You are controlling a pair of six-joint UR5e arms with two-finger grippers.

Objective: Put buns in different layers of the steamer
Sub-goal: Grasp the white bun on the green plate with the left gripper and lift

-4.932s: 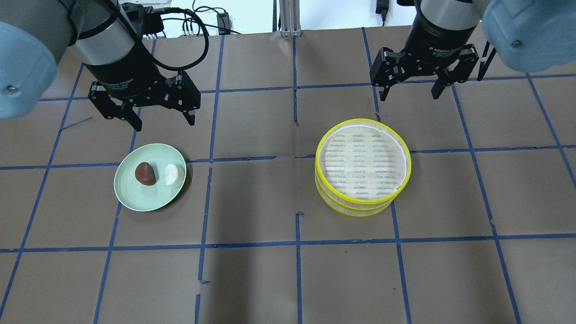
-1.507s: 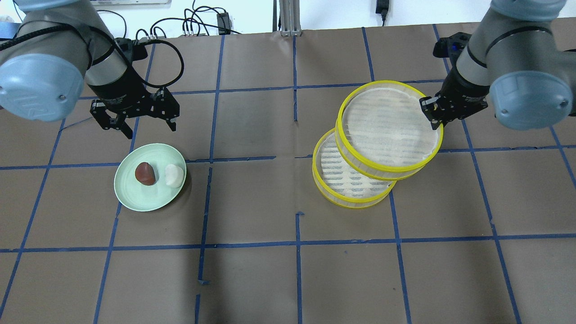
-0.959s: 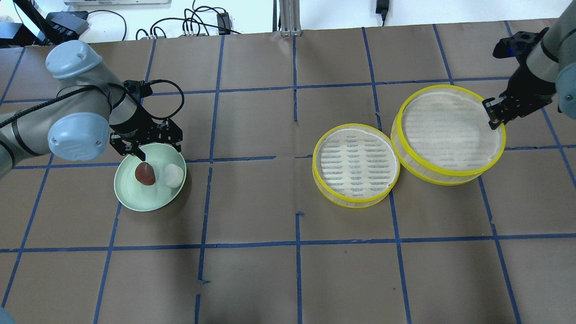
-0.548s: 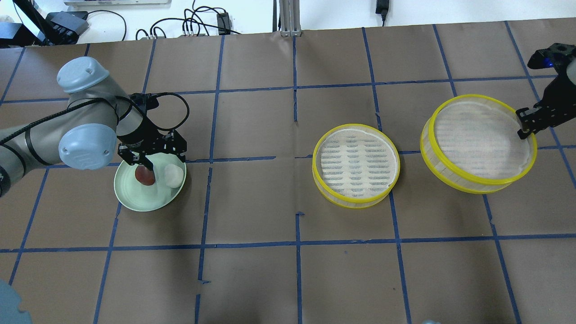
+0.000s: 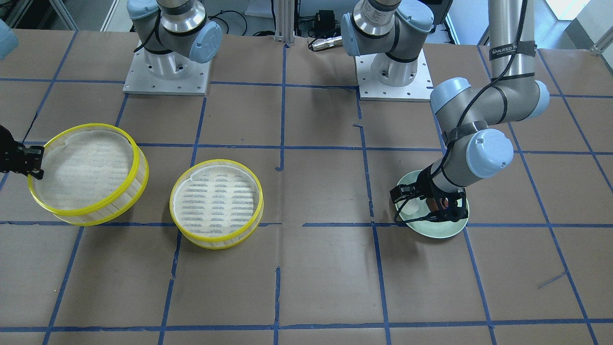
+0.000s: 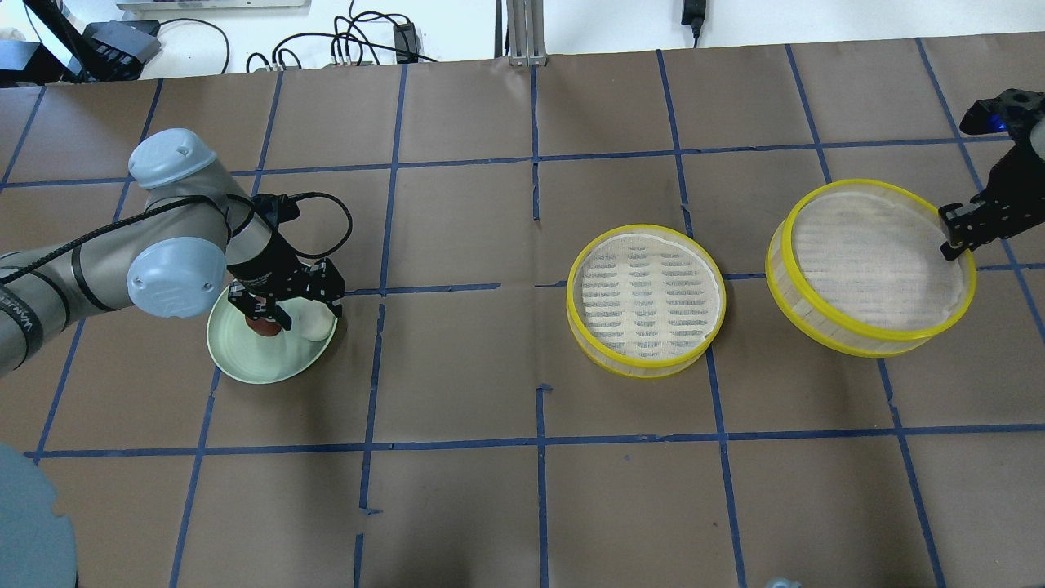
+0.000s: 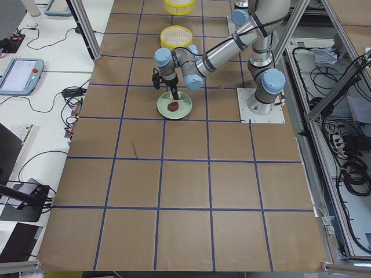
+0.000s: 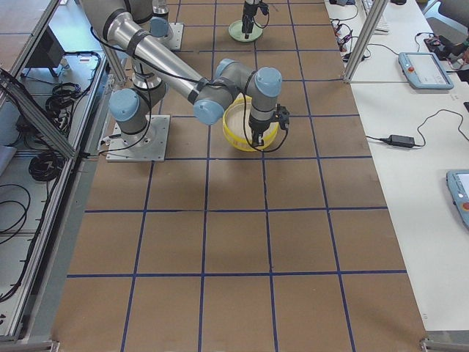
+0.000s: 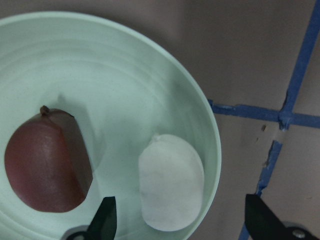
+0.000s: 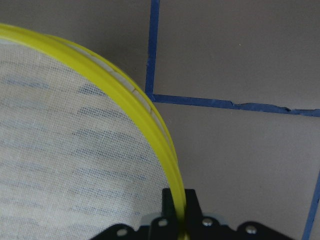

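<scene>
DESK: What has changed on the worktop (image 6: 539, 506)?

PHOTOGRAPHER: The steamer stack has been split. The upper layer (image 6: 871, 269), stacked on its twin seconds ago, now sits tilted at right of the overhead frame. Its yellow rim is pinched in the right tool (image 6: 953, 238), which is clamped narrow on it. The lower layer (image 6: 646, 300) stands alone at centre, mesh floor bare. At left, the pale green plate (image 6: 269, 367) carries both buns. The left tool (image 6: 304, 310) has dropped from above and is spread wide. Its fingers (image 9: 104, 220) stand either side of the white bun (image 9: 171, 182), apart from it. The brown bun (image 9: 47, 160) lies just beside.

DESK: Meaning?

PHOTOGRAPHER: Both layers look ready to fill, and neither bun has been lifted. Closing on the white bun appears the step in hand.

DESK: And the setting?

PHOTOGRAPHER: Brown paper gridded in blue tape covers the worktop. Cables (image 6: 347, 53) trail along the overhead frame's top edge. Side desks (image 7: 52, 63) flank the worktop in the end views.
</scene>
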